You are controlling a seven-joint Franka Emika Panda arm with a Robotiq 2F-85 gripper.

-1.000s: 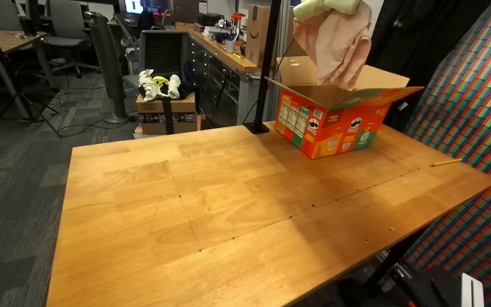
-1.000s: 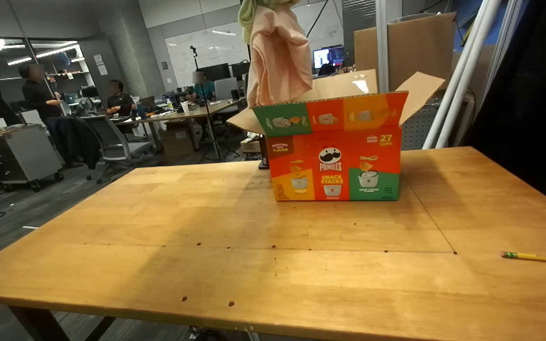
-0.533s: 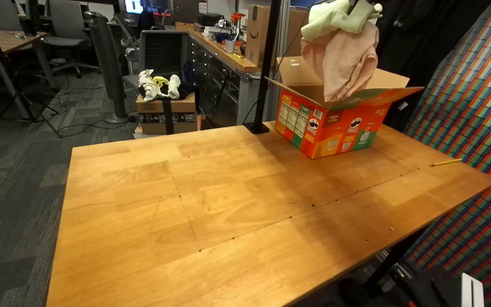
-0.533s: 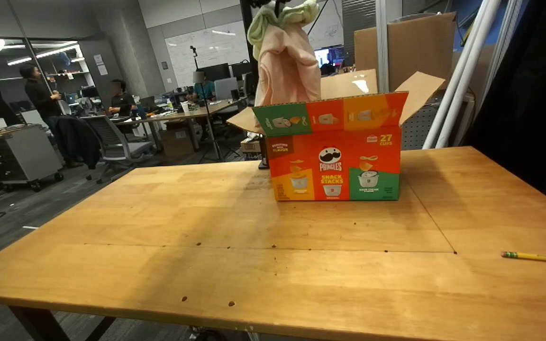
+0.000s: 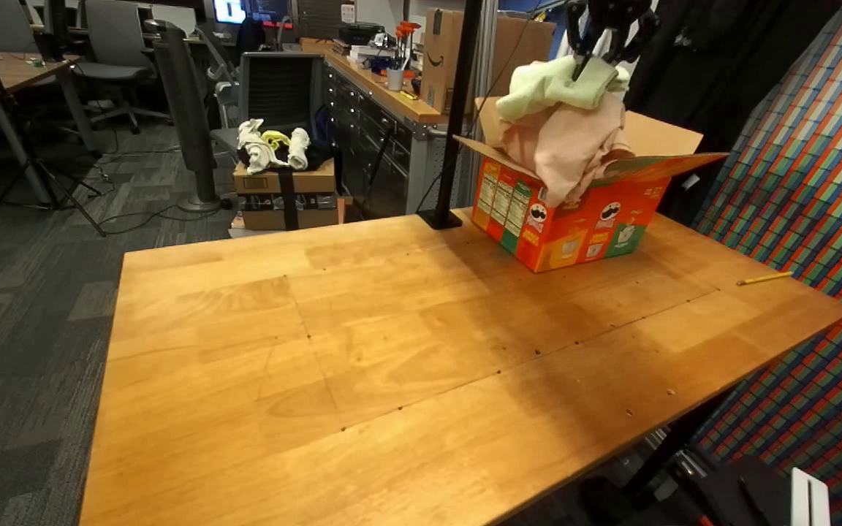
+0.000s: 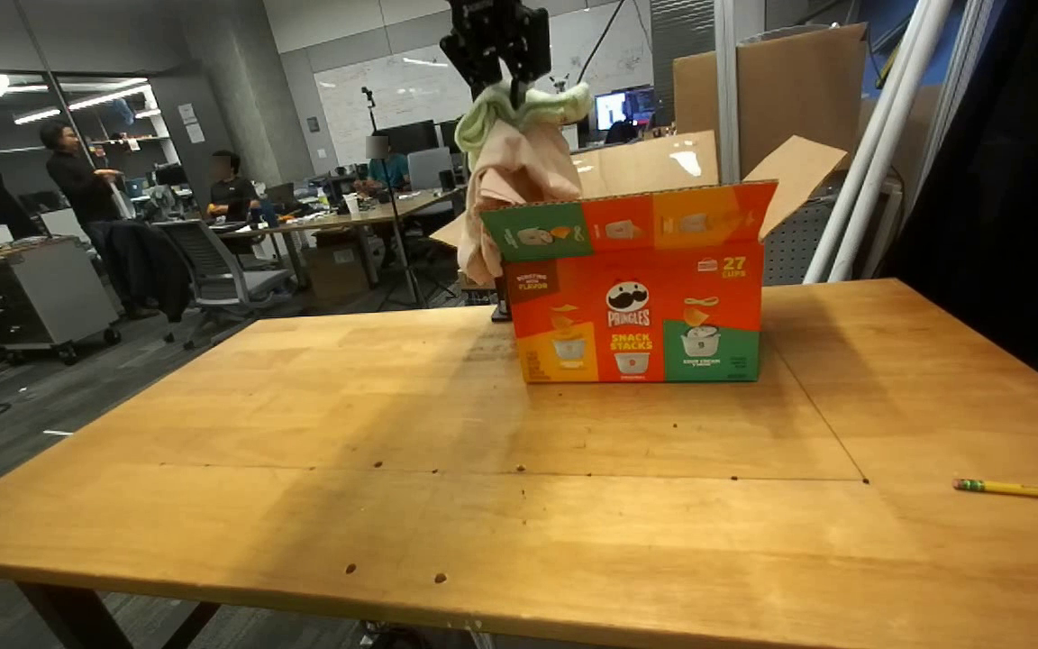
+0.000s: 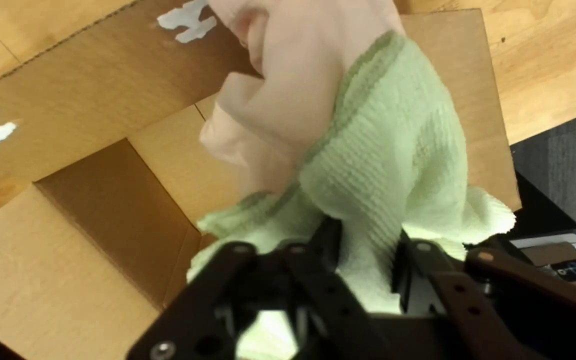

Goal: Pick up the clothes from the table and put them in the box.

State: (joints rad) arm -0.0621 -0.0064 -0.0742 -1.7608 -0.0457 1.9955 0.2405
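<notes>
Desk (image 6: 393, 424) is carrying an open box (image 6: 636, 311) toward its far side. Pink cloth (image 6: 523, 167) is hanging over the opening, its lower end dangling outside the left edge in an exterior view. Green cloth (image 5: 549, 89) is bunching above it, the jaws pinching a fold. Pencil (image 5: 764, 278) is lying to the right, nearer, in both exterior views.

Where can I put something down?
On the tan wooden table: a bare patch bordered by the tall black post and red cardboard box, another between box and thin yellow pencil. It's crowded over the box: black fingers grip pale green cloth above pink cloth.
</notes>
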